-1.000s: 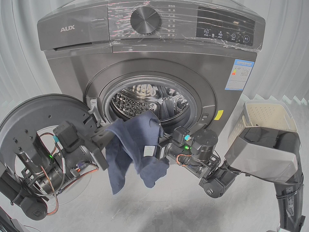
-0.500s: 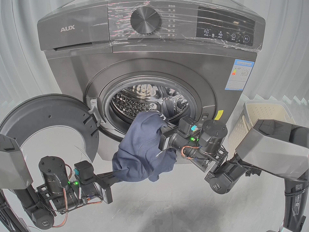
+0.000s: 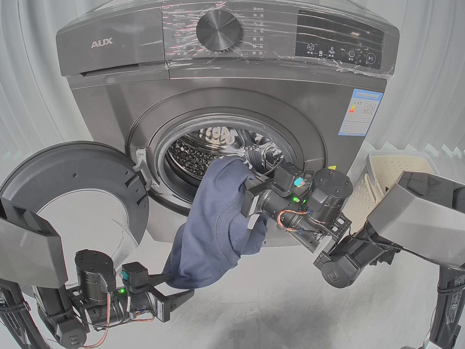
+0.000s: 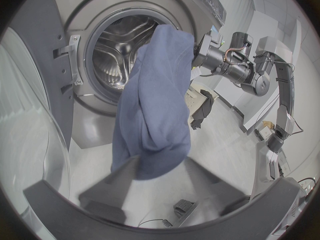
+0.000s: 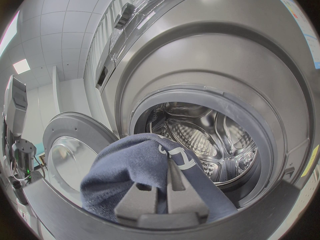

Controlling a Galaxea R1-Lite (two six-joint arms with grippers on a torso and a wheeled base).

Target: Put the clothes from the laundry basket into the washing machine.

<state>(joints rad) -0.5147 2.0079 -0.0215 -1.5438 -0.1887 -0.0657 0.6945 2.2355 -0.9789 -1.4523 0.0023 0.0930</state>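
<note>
A navy blue garment hangs from my right gripper, which is shut on its top edge right at the rim of the washing machine's open drum. The right wrist view has the fingers pinching the cloth in front of the drum. My left gripper is low near the floor, open, with the garment's hanging lower end just above and between its spread fingers. The cream laundry basket stands right of the machine, with a dark garment draped over its edge.
The round door is swung wide open to the left, close above my left arm. The machine's front panel rises straight ahead. Bare grey floor lies below the garment.
My left gripper let go of the garment and dropped down toward the floor. My right gripper lifted the garment up and forward to the drum's rim.
</note>
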